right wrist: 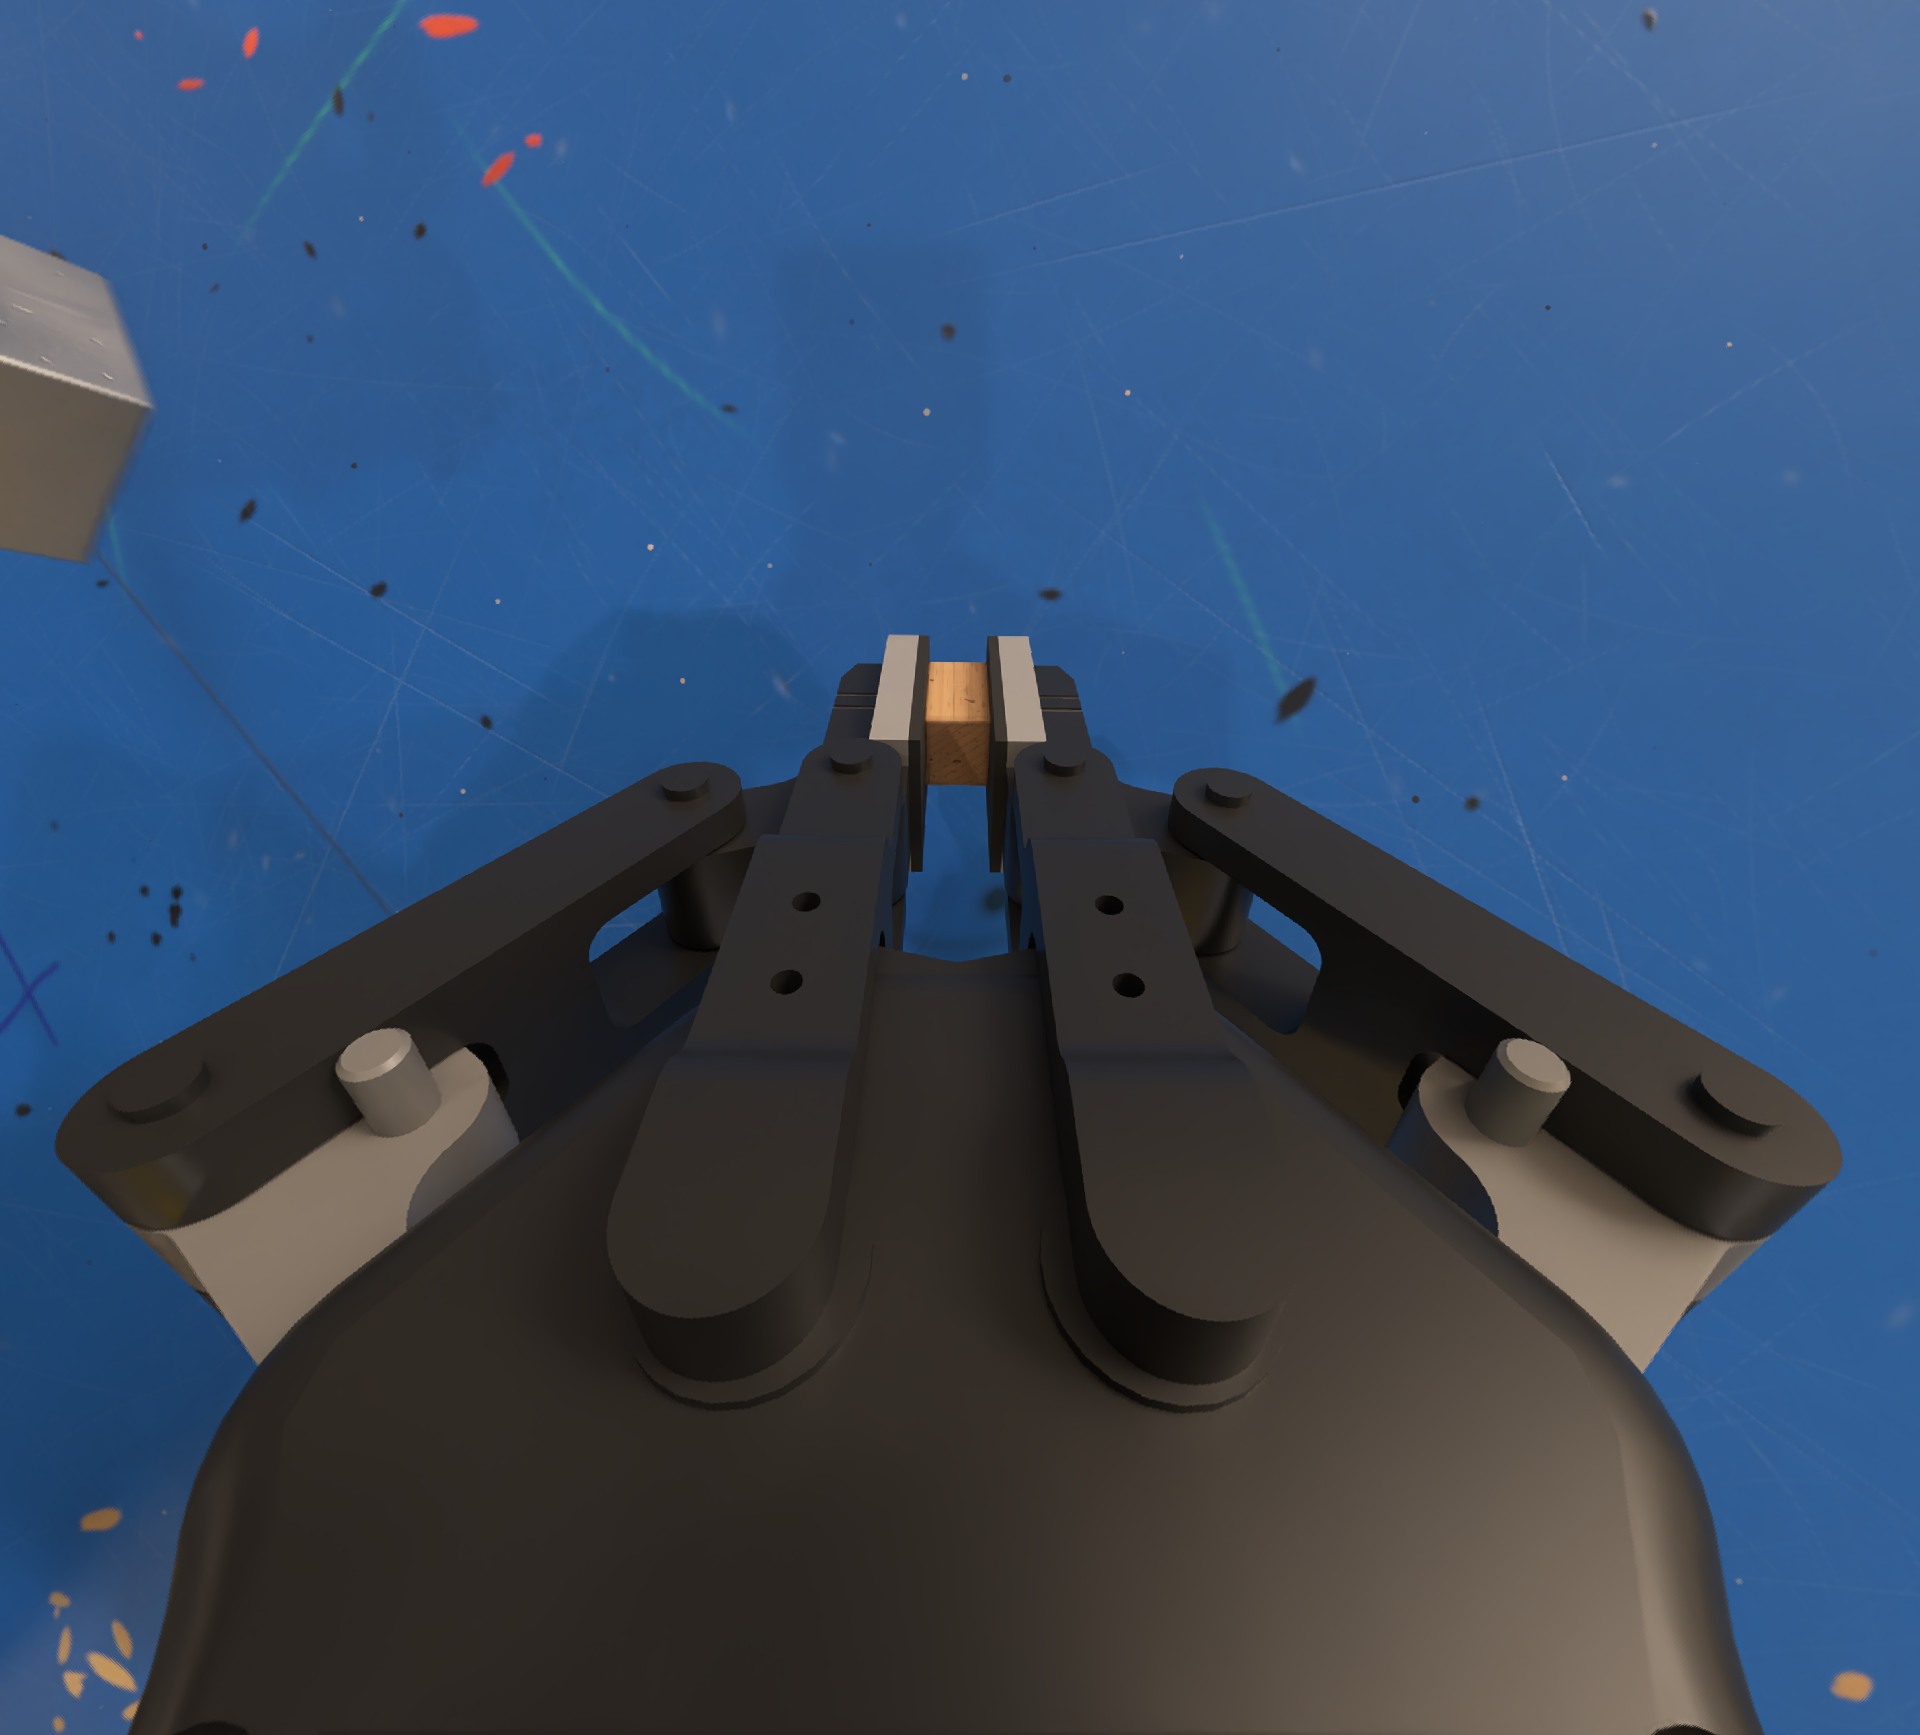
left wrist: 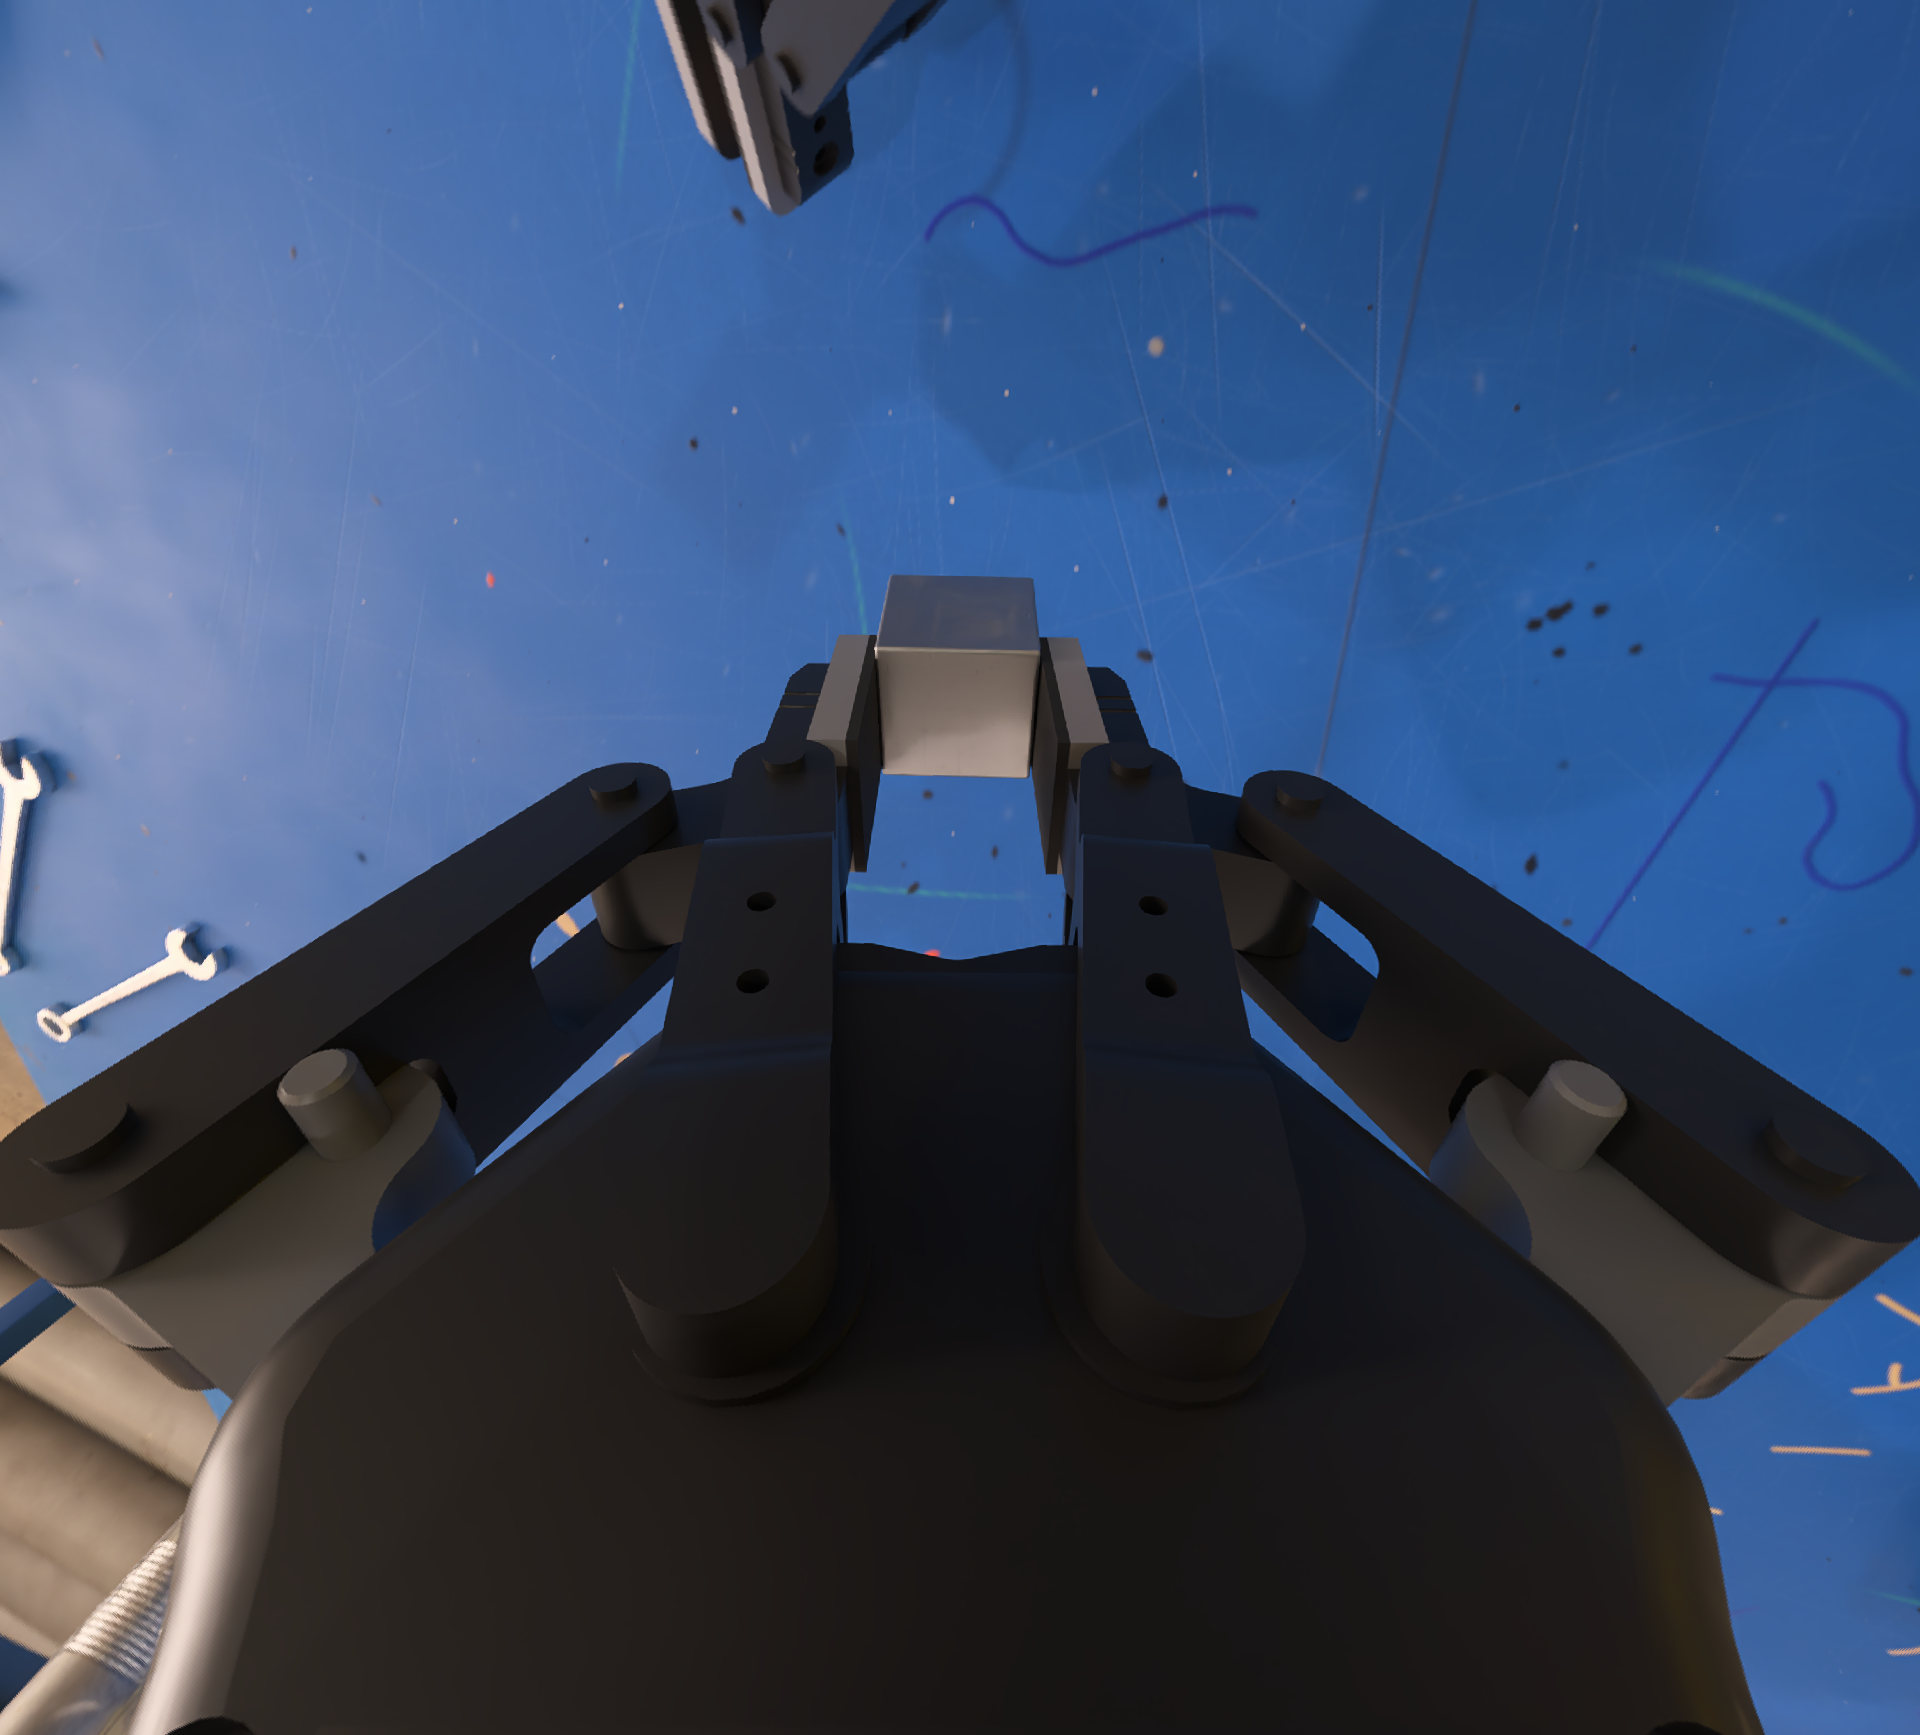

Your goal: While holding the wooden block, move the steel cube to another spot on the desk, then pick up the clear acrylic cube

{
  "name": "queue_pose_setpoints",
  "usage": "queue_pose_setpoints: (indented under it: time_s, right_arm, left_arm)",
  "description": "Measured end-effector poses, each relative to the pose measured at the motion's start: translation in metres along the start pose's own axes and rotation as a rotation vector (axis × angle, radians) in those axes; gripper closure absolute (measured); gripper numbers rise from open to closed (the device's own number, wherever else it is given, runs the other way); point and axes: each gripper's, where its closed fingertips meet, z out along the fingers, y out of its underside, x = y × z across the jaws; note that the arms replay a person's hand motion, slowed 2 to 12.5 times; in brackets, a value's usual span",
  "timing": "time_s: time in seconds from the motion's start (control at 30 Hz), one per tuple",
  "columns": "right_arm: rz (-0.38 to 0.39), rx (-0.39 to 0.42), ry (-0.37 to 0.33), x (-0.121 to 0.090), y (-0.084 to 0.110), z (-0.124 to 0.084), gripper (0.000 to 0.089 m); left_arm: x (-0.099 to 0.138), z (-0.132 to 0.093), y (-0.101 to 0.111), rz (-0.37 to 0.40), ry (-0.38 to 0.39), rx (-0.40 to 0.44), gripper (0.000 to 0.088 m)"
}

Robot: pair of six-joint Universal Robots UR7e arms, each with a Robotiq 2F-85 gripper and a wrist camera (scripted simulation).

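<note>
My left gripper point(left wrist: 956, 683) is shut on the steel cube point(left wrist: 956, 698), a shiny grey cube held between the pads above the blue desk point(left wrist: 520, 438). My right gripper point(right wrist: 956, 698) is shut on the small wooden block point(right wrist: 956, 721), held above the desk. The right gripper also shows at the top of the left wrist view point(left wrist: 784, 158), fingers close together. The steel cube also shows at the left edge of the right wrist view point(right wrist: 57, 407). The clear acrylic cube is not in view.
Two white wrenches point(left wrist: 130, 984) lie on the desk at the left of the left wrist view, next to the desk's edge point(left wrist: 21, 1103). The blue desk point(right wrist: 1351, 283) bears scratches, paint specks and pen marks.
</note>
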Motion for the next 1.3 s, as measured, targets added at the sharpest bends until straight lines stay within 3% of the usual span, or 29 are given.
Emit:
queue_pose_setpoints:
  time_s: [0.3,0.7,1.3]
  right_arm:
    - [0.000,0.007,-0.009,0.000,0.000,0.000,0.0797]
    - [-0.003,0.008,-0.014,0.000,0.000,0.000,0.0797]
    - [-0.011,0.010,-0.013,-0.001,-0.001,0.000,0.0797]
  left_arm:
    - [0.010,0.031,-0.021,0.035,0.055,-0.016,0.0625]
    - [0.013,0.057,-0.021,0.072,0.059,-0.086,0.0625]
    - [0.013,0.079,-0.013,0.075,0.099,-0.158,0.0624]
